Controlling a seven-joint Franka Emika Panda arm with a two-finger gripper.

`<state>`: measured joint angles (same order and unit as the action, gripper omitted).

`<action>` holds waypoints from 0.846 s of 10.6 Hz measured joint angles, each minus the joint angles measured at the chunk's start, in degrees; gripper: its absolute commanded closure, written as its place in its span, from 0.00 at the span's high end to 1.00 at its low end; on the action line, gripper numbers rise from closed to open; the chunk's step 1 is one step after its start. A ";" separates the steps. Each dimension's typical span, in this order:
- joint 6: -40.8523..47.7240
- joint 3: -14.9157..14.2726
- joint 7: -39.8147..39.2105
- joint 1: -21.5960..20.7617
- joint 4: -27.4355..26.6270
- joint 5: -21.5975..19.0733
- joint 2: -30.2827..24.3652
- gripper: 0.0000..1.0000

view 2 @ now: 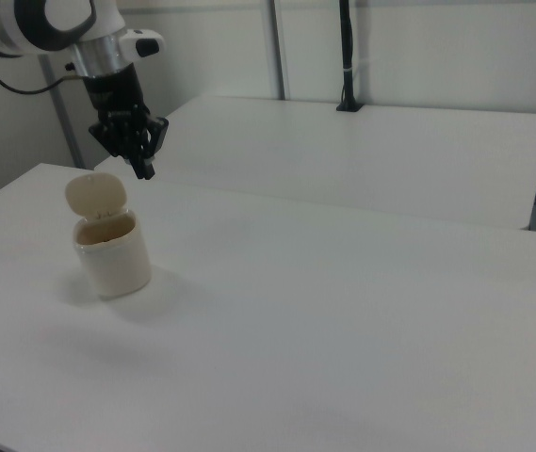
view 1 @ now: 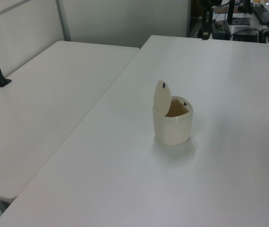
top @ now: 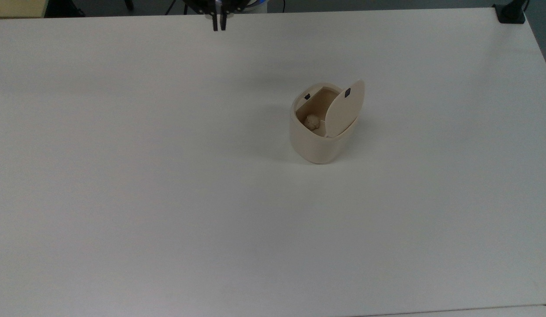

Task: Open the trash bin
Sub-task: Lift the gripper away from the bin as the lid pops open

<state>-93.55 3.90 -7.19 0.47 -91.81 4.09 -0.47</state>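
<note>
One trash bin [top: 322, 132] stands on the desk [top: 167, 198], its lid [top: 344, 111] tipped up on its hinge and the mouth open. The fingers [top: 219, 21], drawn narrow and holding nothing, hang well apart from it, toward the top view's upper left; the task looks done.

Upright lid [top: 344, 112] beside bin mouth [top: 315, 110].

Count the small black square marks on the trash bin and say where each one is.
2. One black mark sits near the raised lid's free edge; the other is on the trash bin's rim, at the top view's left. Others may be hidden.
</note>
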 measured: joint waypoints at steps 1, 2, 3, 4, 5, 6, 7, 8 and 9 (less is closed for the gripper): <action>1.60 -1.24 1.06 0.65 -0.04 0.00 -1.26 0.52; 2.37 -2.14 1.45 0.96 -0.17 0.00 -1.92 0.98; 2.49 -2.60 1.72 0.96 -0.32 0.00 -2.02 1.00; 2.49 -2.60 1.95 0.91 -0.53 0.00 -1.93 1.00; 2.49 -2.58 2.06 0.79 -0.64 0.00 -1.80 1.00; 2.49 -2.56 2.11 0.74 -0.71 0.00 -1.74 1.00; 2.49 -2.54 2.13 0.71 -0.78 0.00 -1.74 1.00; 2.49 -2.54 2.42 0.71 -0.80 0.00 -1.74 1.00; 2.49 -2.54 3.12 0.72 -0.81 0.00 -1.74 1.00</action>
